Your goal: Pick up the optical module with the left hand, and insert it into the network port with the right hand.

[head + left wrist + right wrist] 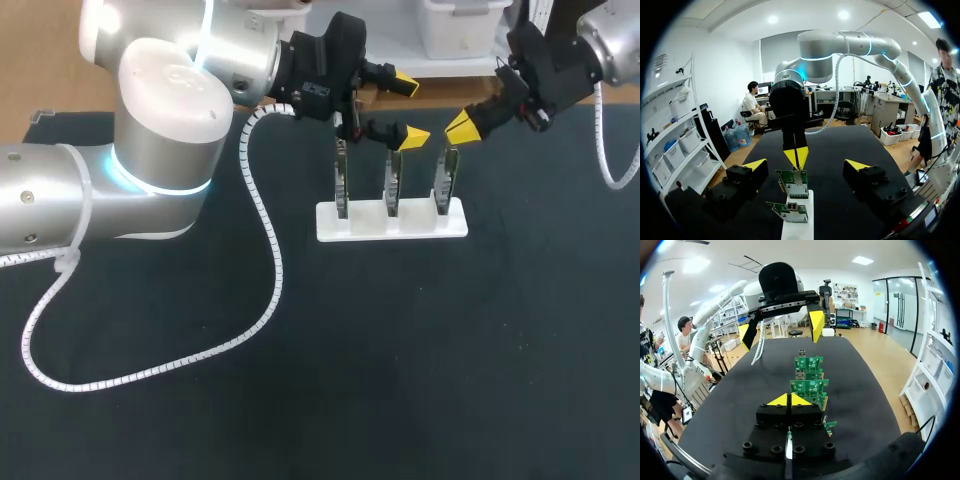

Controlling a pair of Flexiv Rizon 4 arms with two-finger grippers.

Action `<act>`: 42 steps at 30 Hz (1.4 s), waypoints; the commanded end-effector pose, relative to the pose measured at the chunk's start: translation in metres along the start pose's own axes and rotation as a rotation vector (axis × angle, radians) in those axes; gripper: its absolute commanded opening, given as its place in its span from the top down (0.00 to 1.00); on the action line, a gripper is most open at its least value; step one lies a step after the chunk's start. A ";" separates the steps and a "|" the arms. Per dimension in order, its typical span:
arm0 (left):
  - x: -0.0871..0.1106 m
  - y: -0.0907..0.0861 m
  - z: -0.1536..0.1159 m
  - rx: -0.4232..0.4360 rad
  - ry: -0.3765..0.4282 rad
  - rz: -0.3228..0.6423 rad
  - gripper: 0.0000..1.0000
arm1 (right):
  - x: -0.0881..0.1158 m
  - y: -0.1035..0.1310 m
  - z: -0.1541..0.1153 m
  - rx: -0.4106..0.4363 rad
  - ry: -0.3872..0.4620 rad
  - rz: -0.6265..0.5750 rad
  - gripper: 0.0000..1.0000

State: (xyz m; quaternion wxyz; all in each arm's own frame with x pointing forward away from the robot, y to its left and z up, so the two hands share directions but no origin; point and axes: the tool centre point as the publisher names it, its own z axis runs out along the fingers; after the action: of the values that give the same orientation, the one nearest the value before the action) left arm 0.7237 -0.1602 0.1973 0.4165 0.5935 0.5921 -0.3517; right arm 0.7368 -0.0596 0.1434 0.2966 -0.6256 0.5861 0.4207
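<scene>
Three green circuit boards stand upright in a white rack: left, middle and right. Each carries a small metal port, as on the board in the left wrist view. My left gripper hovers open above the middle board, and the boards lie between its wide-apart fingers. My right gripper is shut just above the right board's top edge. Ahead of its closed tips the boards line up. I cannot make out a separate optical module in any view.
The rack sits toward the back middle of the dark table mat. My left arm's white spiral cable loops over the mat's left half. The two grippers face each other over the rack, close together.
</scene>
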 end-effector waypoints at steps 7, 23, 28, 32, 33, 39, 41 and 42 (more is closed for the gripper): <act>-0.001 0.001 0.000 0.001 0.007 -0.003 0.00 | 0.008 -0.005 0.004 -0.010 -0.007 0.004 1.00; -0.001 0.001 0.000 0.001 0.007 -0.003 0.00 | -0.015 -0.004 -0.008 -0.012 -0.027 -0.070 1.00; -0.001 0.001 0.000 0.001 0.007 -0.003 0.00 | -0.023 -0.003 -0.016 0.000 -0.034 -0.097 0.23; -0.001 0.001 0.000 0.001 0.007 -0.003 0.00 | -0.024 -0.003 -0.020 0.013 -0.017 -0.096 0.00; -0.001 0.001 0.000 0.001 0.007 -0.003 0.00 | -0.024 -0.002 -0.022 0.014 -0.017 -0.096 0.00; -0.001 0.001 0.000 0.001 0.007 -0.003 0.00 | -0.024 0.000 -0.029 0.022 0.004 -0.105 0.00; -0.001 0.001 0.000 0.001 0.007 -0.003 0.00 | -0.025 0.002 -0.033 0.034 0.014 -0.106 0.00; -0.001 0.001 0.000 0.001 0.007 -0.003 0.00 | -0.024 0.002 -0.035 0.042 0.020 -0.103 0.00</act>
State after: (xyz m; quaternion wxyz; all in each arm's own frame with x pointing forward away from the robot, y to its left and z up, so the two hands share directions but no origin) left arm 0.7237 -0.1602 0.1973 0.4165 0.5935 0.5921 -0.3517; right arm 0.7512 -0.0760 0.1763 0.3210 -0.6547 0.5577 0.3966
